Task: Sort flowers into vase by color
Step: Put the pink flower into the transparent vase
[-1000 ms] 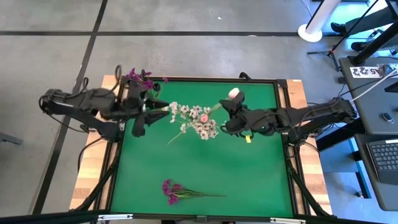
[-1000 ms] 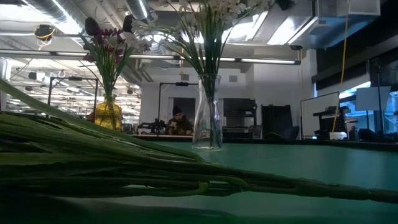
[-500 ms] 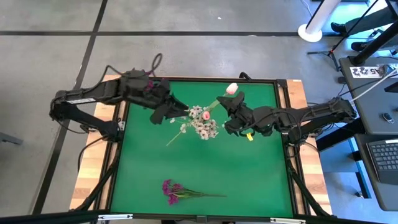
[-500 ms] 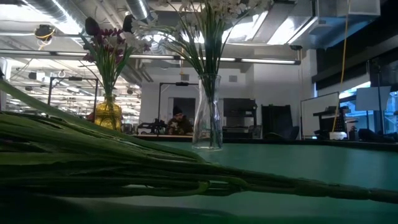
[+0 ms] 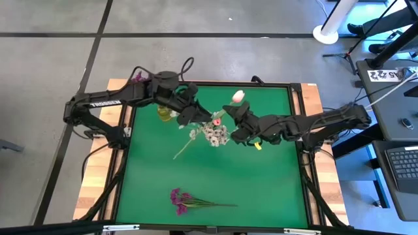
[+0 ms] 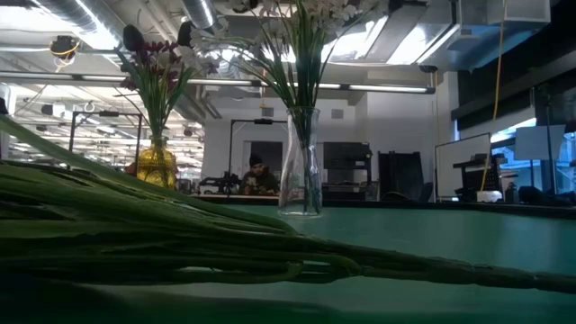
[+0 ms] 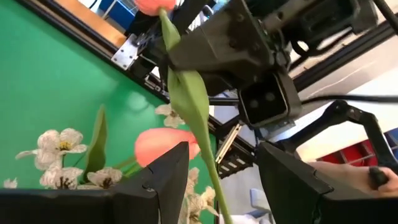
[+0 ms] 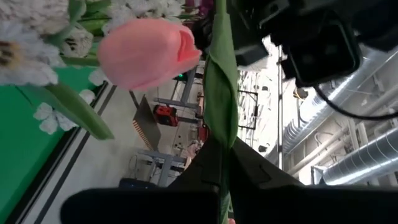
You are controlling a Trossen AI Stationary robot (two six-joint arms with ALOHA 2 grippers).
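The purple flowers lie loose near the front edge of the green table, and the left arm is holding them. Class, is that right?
Not quite. The purple flowers do lie loose near the table's front edge, but no arm holds them. The high view shows both arms far from them, at the white flowers.

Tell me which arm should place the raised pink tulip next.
Left, probably: the right pincer is shut on the tulip stem, but the left is there to take it over. The left pincer is open and holds nothing, beside the white flowers.
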